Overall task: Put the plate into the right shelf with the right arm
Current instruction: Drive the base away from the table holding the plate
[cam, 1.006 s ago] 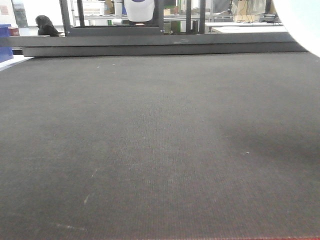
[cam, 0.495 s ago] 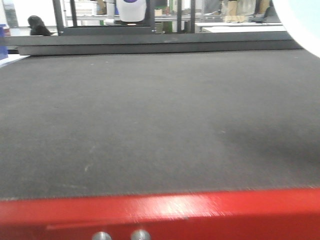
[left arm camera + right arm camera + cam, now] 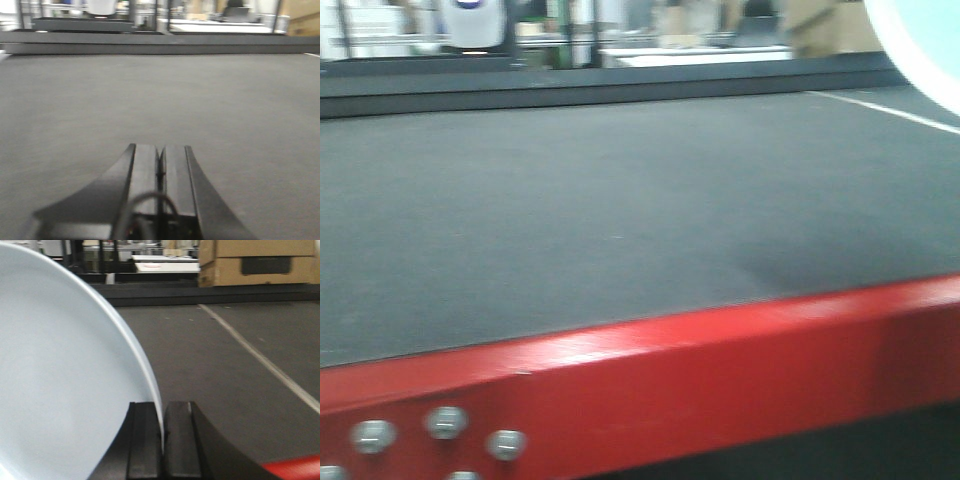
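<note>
Left gripper (image 3: pixel 160 150): jaws together; right gripper (image 3: pixel 163 407): jaws closed on the white plate's rim

Round white plate (image 3: pixel 60 380), left of the right wrist view: a smooth, faintly glossy surface is shown. Black right gripper (image 3: pixel 163 412): matt and plastic-like. Dark grey table covering (image 3: pixel 620 200): matt, finely grained, cloth-like. Red table edge (image 3: pixel 670 370), across the bottom of the front view: glossy painted metal, fitted with shiny silver bolt heads (image 3: pixel 445 422). Brown box (image 3: pixel 260 262), upper right: dull cardboard.
</note>
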